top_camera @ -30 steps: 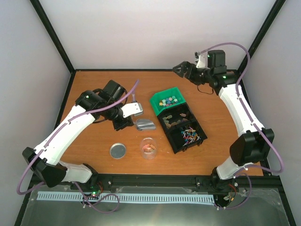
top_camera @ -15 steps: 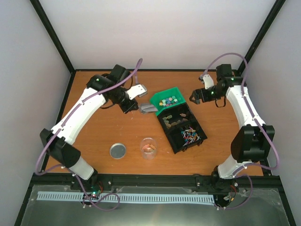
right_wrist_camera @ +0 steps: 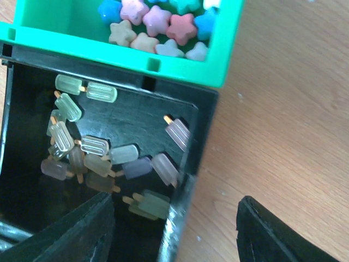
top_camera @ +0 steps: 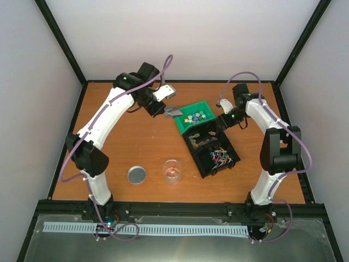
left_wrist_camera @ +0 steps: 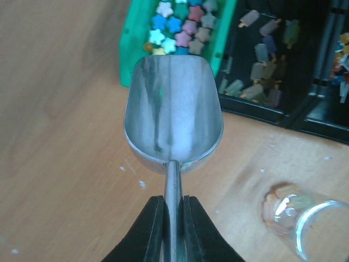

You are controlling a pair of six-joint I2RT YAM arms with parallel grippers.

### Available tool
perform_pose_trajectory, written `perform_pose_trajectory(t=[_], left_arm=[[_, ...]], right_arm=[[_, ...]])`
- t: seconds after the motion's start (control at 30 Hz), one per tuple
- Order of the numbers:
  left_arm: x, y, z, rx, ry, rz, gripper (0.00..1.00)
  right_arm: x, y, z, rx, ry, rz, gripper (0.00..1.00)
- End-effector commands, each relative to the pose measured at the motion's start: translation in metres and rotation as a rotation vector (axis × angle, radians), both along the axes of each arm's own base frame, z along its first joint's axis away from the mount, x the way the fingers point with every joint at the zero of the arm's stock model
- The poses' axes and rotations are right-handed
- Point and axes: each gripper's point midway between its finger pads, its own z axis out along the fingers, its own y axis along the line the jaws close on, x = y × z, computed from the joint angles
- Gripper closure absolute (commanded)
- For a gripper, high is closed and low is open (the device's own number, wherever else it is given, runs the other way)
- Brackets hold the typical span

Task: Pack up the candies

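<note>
The candies (top_camera: 195, 116) are small star-shaped pieces in mixed bright colours, lying in a green bin (top_camera: 180, 121) at the far end of a row of bins. My left gripper (top_camera: 165, 108) is shut on the handle of an empty metal scoop (top_camera: 174, 112), whose mouth is at the bin's left edge. In the left wrist view the scoop (left_wrist_camera: 173, 109) points at the candies (left_wrist_camera: 180, 27), and the gripper (left_wrist_camera: 173, 215) pinches the handle. My right gripper (top_camera: 221, 121) is open and empty. In the right wrist view it (right_wrist_camera: 174, 234) straddles the black bin's wall, below the candies (right_wrist_camera: 158, 22).
A black bin (top_camera: 204, 137) of pale popsicle-shaped pieces (right_wrist_camera: 98, 158) adjoins the green bin. Another black bin (top_camera: 218, 158) holds thin coloured sticks. A glass jar (top_camera: 173, 171) with a few pieces in it and a round metal lid (top_camera: 137, 174) stand near the front.
My left arm carried the scoop from mid-table back and right to the green bin's left edge. My right arm swung from the back right corner down to the bins' right side.
</note>
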Motion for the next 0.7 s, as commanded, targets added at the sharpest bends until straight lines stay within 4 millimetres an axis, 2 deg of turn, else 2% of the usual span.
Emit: perform_pose_trajectory(t=[0.0,0.17,0.33,0.4,0.67], left_arm=[[0.008,0.004,0.010,0.132,-0.057,-0.045,0.99],[0.002,-0.010,-0.002,0.308,-0.094,-0.156,0.99],[0.004,-0.018,-0.010,0.390,-0.087,-0.195,0.99],[0.005,-0.019,-0.012,0.416,-0.080,-0.199,0.99],[0.003,-0.012,-0.027,0.520,-0.057,-0.220,0.99]], right_arm=[[0.009,0.014,-0.014,-0.066,-0.051,0.052,0.40],[0.013,0.023,-0.027,-0.115,-0.059,0.071,0.49],[0.009,0.029,-0.034,-0.127,-0.067,0.083,0.60],[0.004,0.039,-0.033,-0.130,-0.080,0.113,0.64],[-0.008,0.055,-0.030,-0.106,-0.095,0.129,0.73]])
